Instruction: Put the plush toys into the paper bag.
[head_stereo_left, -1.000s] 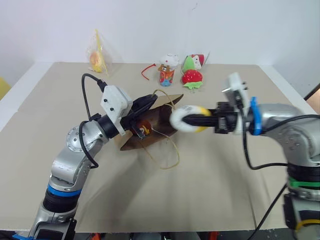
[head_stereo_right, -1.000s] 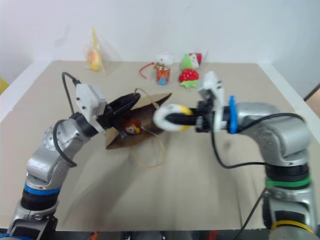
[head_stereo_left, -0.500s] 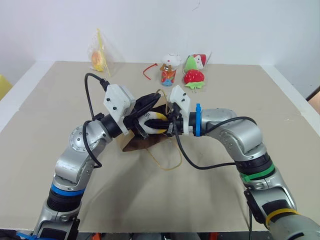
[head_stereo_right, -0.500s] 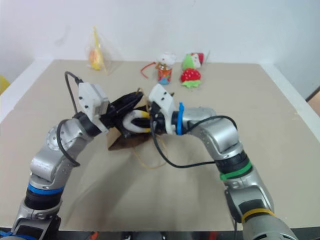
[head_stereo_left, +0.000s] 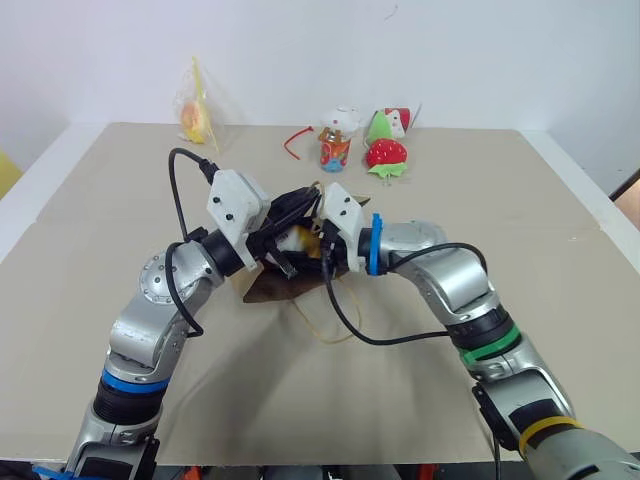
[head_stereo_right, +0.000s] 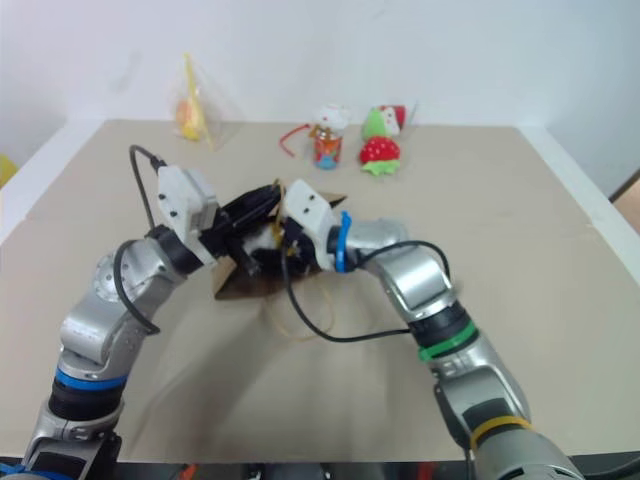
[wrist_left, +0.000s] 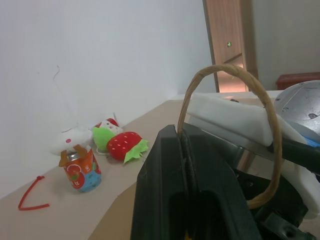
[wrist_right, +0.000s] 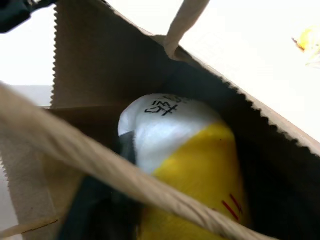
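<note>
At frame centre our right gripper has pushed the white-and-yellow egg plush inside the paper bag — fingers now released; left gripper stays clenched on the bag's rim.

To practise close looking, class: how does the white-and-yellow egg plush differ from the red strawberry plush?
Colour: the egg plush is half white, half yellow; the strawberry plush is red with green leaves.
Place: the egg plush sits inside the paper bag; the strawberry plush lies on the table near its far edge.
Markings: the egg plush bears black writing; the strawberry plush has pale dots.
Both are soft toys.
</note>
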